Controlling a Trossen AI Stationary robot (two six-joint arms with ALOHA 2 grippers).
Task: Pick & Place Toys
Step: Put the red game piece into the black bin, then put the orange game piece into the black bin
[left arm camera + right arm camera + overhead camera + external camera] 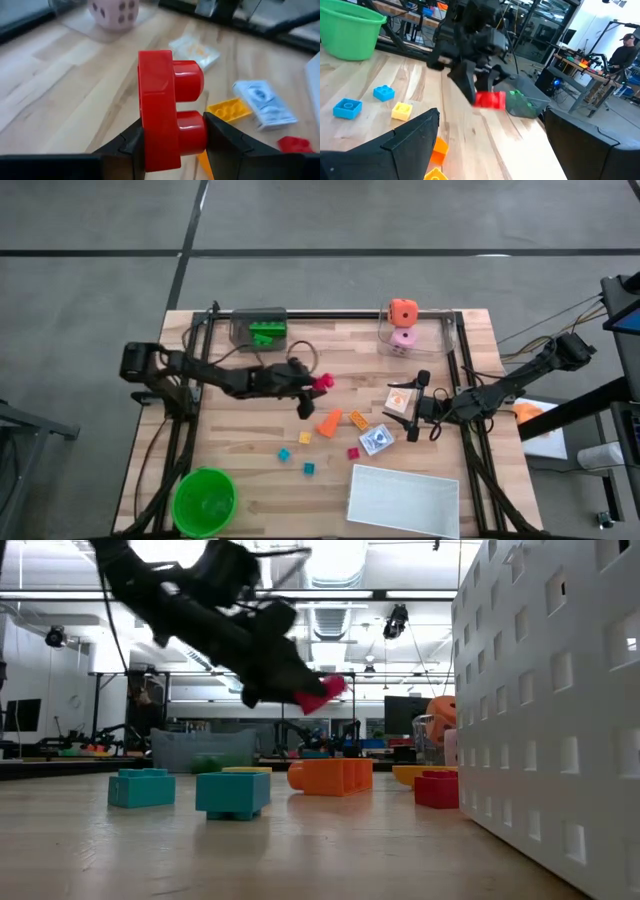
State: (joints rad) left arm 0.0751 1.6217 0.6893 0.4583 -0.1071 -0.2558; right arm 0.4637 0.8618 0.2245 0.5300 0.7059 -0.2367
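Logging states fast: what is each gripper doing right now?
Left gripper: closed on the red brick, held above the table.
Right gripper: open, holding nothing, raised over the table's right side.

The shiny red plastic brick [167, 110] sits between black pincer fingers [227, 140], the pale pink die [114, 12] has dark pink dots, the round plastic bowl [204, 500] is bright green, and the light wooden desk [250, 480] has brown stripes.
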